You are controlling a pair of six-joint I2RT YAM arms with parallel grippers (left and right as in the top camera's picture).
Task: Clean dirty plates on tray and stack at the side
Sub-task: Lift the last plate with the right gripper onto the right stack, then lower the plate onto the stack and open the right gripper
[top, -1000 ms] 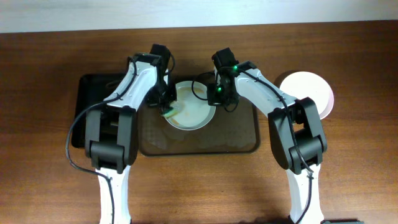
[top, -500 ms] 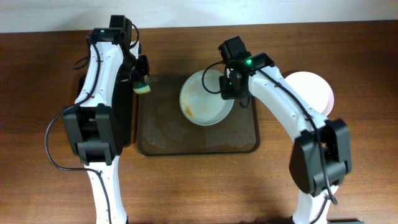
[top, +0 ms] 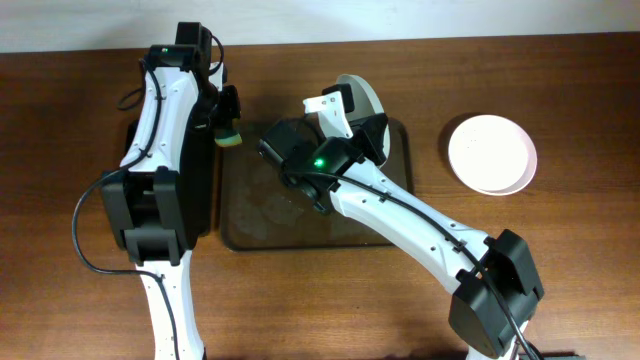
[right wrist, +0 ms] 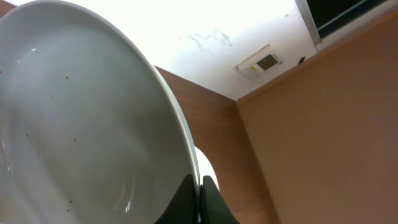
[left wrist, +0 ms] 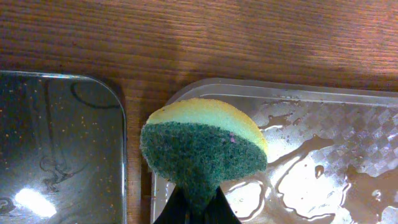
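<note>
Right pincer [right wrist: 199,186] clamped on the plate [right wrist: 87,124] rim, tilted above the tray [top: 245,215]; left pincer [left wrist: 193,200] pinches the sponge [left wrist: 205,140]. Next, stack it on the side plate [top: 492,153].

The overhead camera is fixed above the table [top: 560,260] and looks straight down from well away. The table's far edge runs along the top of its frame, and both arm bases sit at the bottom.

The left wrist camera sits close and looks down past the sponge [left wrist: 205,149]. It covers the far left corner of the tray [left wrist: 348,124], the far right corner of the black tray [left wrist: 56,137] and the strip of table between them. The overhead view shares all of these.

The right wrist camera tilts upward toward wall and ceiling, very near the plate [right wrist: 81,124]. The held plate, the side plate and the table top are the things it shares with the overhead view.
</note>
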